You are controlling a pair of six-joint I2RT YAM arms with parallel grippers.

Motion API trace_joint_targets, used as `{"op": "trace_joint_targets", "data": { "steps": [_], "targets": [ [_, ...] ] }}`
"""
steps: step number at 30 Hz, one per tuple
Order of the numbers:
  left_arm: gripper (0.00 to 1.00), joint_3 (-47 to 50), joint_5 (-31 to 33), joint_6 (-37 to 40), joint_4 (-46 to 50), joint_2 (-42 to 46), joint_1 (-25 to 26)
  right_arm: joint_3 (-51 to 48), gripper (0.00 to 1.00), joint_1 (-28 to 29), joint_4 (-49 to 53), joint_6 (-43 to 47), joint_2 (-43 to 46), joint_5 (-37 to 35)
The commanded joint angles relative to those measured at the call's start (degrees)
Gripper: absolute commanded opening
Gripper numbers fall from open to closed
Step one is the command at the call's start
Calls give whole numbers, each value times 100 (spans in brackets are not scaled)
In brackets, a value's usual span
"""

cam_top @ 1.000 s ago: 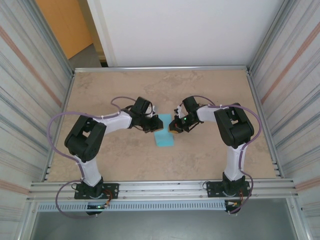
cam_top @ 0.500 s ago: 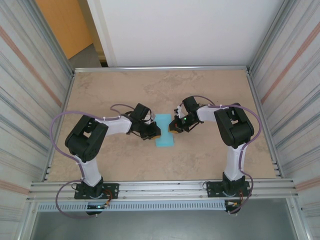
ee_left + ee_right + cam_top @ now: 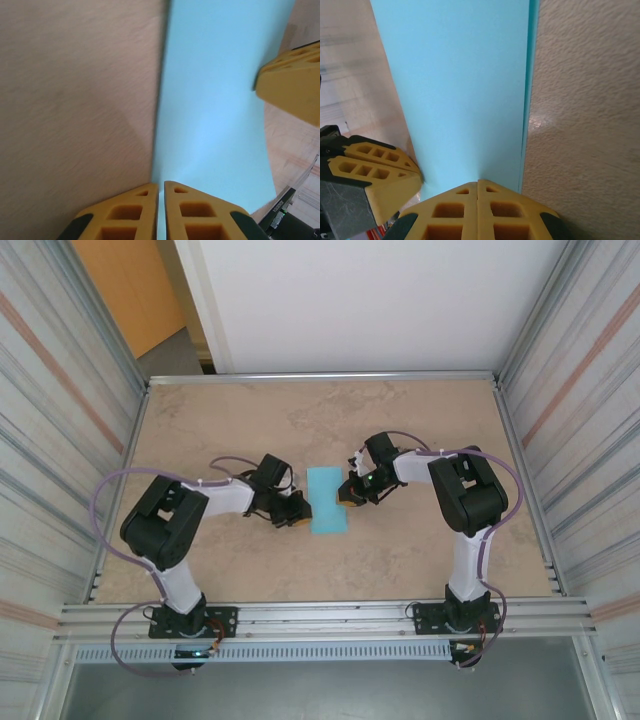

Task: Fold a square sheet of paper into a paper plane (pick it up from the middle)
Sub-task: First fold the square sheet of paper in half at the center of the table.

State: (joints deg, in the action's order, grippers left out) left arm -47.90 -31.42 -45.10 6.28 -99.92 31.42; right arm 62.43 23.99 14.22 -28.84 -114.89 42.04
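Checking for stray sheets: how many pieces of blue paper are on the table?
1: the light-blue paper lies in the middle of the table. Another sheet under it would be hidden.

We see the sheet of paper (image 3: 210,100) run off the top edge in the 2 wrist views, its far end cut away. From above, the tips of the left gripper (image 3: 298,511) and the right gripper (image 3: 347,494) look too small for us to tell whether they touch it.

The table (image 3: 420,420) has a beige, stone-patterned top with a metal rim. On it lies a light-blue paper (image 3: 325,498), folded to a long strip and lying flat between the left gripper (image 3: 299,512) and the right gripper (image 3: 347,495). Each gripper's tips are at one long edge.
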Motion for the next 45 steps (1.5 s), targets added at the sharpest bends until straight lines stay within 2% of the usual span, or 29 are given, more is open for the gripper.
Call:
{"op": "trace_joint_targets", "data": {
  "steps": [1,7,14,20,26,31,36,39,45],
  "targets": [
    [12,97,44,12,230,413,-7,-390,5,-122,758,100,-770,-1955],
    [12,-80,-109,-234,-289,463,241,-373,5,-109,764,104,-786,-1955],
    [12,-213,-242,-357,-417,-162,395,-377,5,-110,758,101,-790,-1961],
    [12,78,-62,-319,-203,-207,387,-364,5,-112,753,95,-814,-1960],
    [12,718,306,-291,161,156,393,-366,5,-109,751,96,-807,-1974],
    [12,981,153,-68,387,518,390,-351,5,-103,758,87,-828,-1971],
    [12,608,545,325,1154,929,389,-342,5,-104,749,86,-808,-1943],
    [12,425,600,350,1058,1188,352,-317,5,-65,746,84,-715,-1873],
    [16,349,797,82,280,1381,278,7,7,101,743,12,-217,-1497]
  ]
}}
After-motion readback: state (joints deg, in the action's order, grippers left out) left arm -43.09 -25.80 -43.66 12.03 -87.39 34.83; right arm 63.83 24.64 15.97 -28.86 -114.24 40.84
